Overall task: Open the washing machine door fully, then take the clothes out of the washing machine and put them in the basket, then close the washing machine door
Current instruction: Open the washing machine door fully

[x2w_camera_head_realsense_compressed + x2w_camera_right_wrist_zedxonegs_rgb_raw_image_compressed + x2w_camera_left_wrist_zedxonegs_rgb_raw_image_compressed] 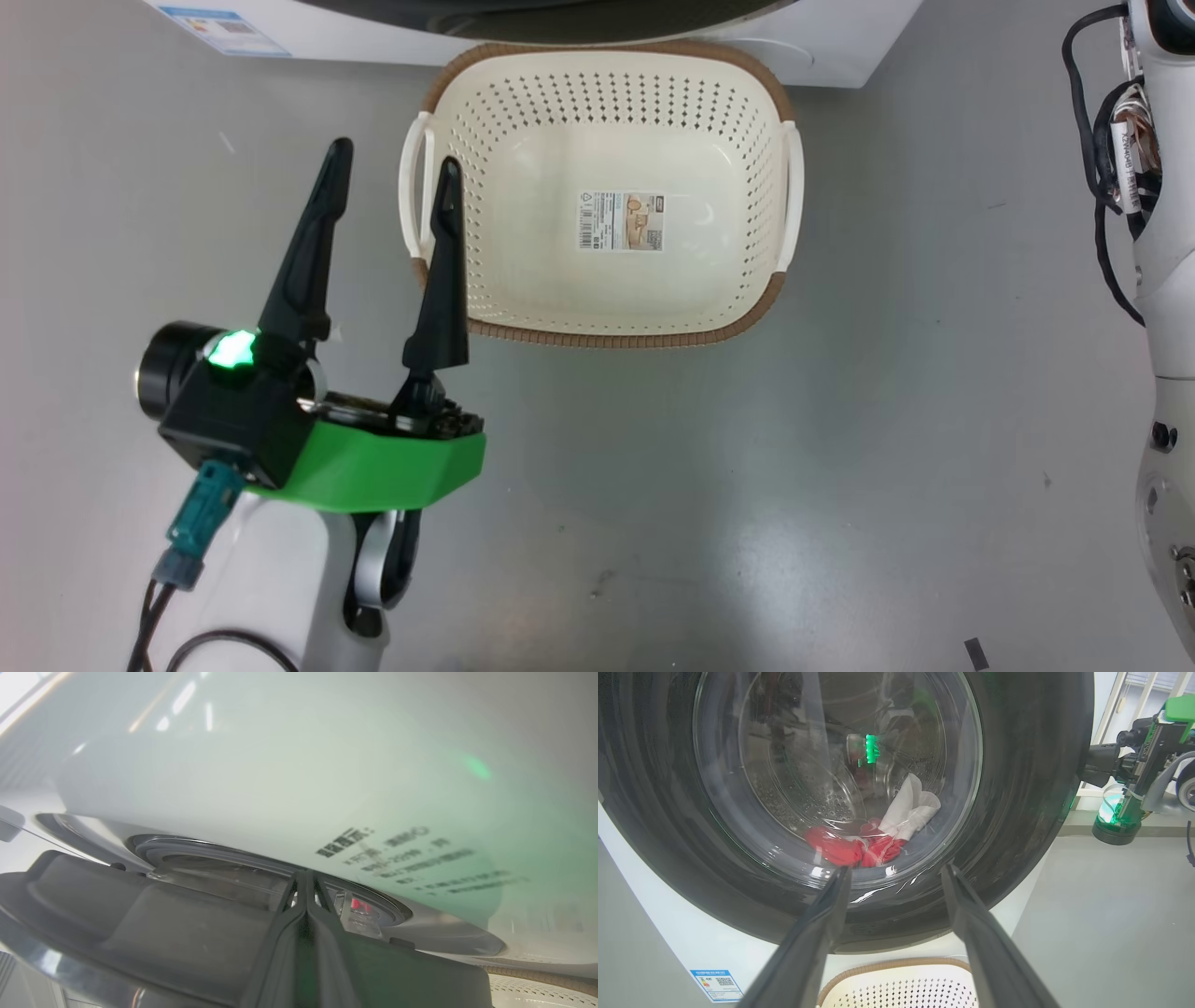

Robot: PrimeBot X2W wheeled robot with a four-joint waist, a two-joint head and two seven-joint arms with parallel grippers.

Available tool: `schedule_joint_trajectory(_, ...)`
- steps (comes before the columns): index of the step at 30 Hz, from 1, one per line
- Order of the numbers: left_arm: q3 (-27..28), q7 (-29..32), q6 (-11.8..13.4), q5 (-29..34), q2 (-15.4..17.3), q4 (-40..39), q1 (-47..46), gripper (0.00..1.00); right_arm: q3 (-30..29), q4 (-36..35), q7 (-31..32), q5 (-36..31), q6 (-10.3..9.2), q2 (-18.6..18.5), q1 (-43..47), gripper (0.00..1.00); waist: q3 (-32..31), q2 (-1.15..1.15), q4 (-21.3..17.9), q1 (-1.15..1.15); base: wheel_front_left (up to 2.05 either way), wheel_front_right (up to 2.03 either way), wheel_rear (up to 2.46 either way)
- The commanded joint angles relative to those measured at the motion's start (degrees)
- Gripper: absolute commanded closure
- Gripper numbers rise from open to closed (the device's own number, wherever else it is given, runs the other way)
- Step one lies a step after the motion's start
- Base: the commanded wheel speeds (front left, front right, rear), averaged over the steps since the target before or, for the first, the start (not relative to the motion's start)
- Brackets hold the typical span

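The washing machine (pixel 654 933) stands straight ahead of the left pincer (pixel 896 870), and its white front rises close above the right pincer (pixel 306 873). The washing machine door (pixel 1017 812) lies just past the left pincer's tips and looks only cracked ajar: beyond the right pincer a narrow gap shows the grey ring (pixel 210 851). The right pincer is closed tight on nothing, with its tips pushed into that gap at the door's edge. The basket (pixel 616 338) sits on the floor (pixel 840 467) just right of and below the left pincer, with no garment in it. The clothes (pixel 859 847) lie behind the door, low in the drum (pixel 822 807). The left pincer is spread wide and holds nothing. I judge that opening has barely begun; unloading and closing remain.
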Motion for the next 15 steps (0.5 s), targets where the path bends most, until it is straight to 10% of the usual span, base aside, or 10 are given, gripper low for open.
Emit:
schedule_joint_trajectory(1,2.0,-0.3,0.1,0.1,1.1,-1.1,-0.2,0.00,0.6,-1.8,0.7,0.9,0.30,2.4,-0.2,1.00,-0.2,0.00,-0.3,0.00,0.00,0.00,0.00)
schedule_joint_trajectory(15,1.9,-0.3,-0.2,-0.3,1.1,-0.3,0.0,0.00,1.0,-1.6,3.1,5.2,0.30,2.7,2.8,1.00,-2.6,0.00,-1.2,0.00,0.00,0.00,0.00)
